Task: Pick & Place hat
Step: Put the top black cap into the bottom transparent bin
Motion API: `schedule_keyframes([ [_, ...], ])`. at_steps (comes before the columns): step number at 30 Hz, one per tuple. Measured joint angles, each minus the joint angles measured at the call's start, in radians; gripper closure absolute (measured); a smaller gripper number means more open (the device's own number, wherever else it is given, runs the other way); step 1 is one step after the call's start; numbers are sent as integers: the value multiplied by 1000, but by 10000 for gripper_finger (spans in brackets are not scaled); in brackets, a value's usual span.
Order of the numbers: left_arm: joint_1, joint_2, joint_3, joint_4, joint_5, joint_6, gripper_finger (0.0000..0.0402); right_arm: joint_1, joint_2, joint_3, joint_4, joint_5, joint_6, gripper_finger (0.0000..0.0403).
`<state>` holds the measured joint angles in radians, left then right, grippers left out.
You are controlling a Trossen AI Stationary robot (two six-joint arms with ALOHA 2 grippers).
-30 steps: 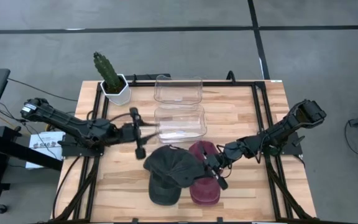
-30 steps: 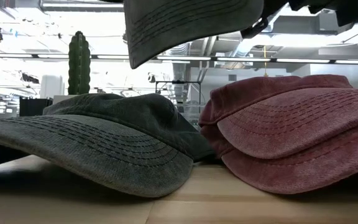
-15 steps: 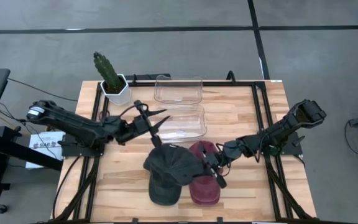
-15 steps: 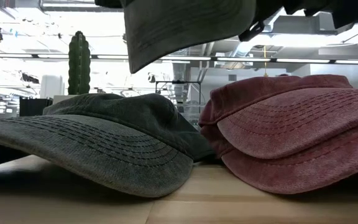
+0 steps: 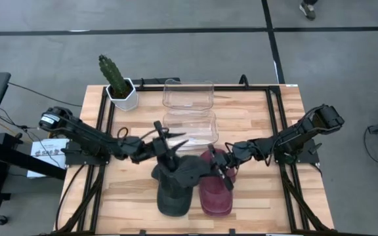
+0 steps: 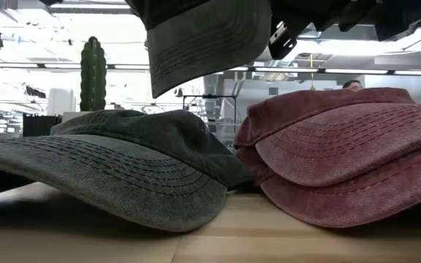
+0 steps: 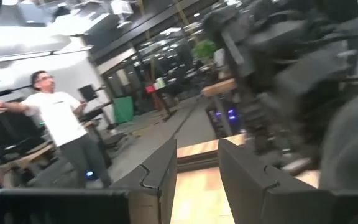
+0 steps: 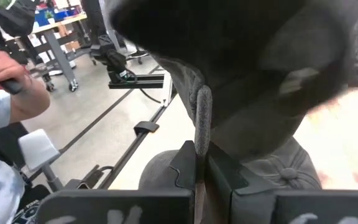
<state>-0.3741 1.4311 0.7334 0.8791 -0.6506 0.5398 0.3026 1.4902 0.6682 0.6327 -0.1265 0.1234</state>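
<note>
Hat (image 5: 188,170), dark grey, hangs above tabletop (image 5: 254,118) centre, pinched in right claw (image 5: 223,172). Left claw (image 5: 170,145), fingers part open, beside it. Lift w/ steady grip, clear of maroon caps (image 5: 215,196).

A dark grey hat (image 5: 184,172) hung in the air, its brim tilted down. Below it, another dark grey hat (image 6: 115,164) and two stacked dark red hats (image 6: 342,153) lay side by side on the wooden table, touching.
</note>
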Motion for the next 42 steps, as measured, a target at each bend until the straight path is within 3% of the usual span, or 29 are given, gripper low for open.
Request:
schedule_keyframes([
  [7, -122, -5, 0, 1, -1, -23, 287, -16, 0, 0, 0, -3, 0, 400],
  [12, -142, -5, 0, 1, -10, -21, 287, -16, 0, 0, 0, -6, -1, 400],
  [19, -52, -11, 0, 5, -25, -26, 287, -6, 0, 0, 0, -4, 0, 400],
  [24, 32, -11, 0, 5, 78, -126, 287, -8, 0, 0, 0, -1, 0, 400],
  [33, 62, -27, 0, 8, 103, -81, 287, -10, 0, 0, -9, -2, 0, 400],
  [42, 60, -151, 0, 10, -46, 46, 287, -10, 0, 0, -6, -1, -17, 401],
])
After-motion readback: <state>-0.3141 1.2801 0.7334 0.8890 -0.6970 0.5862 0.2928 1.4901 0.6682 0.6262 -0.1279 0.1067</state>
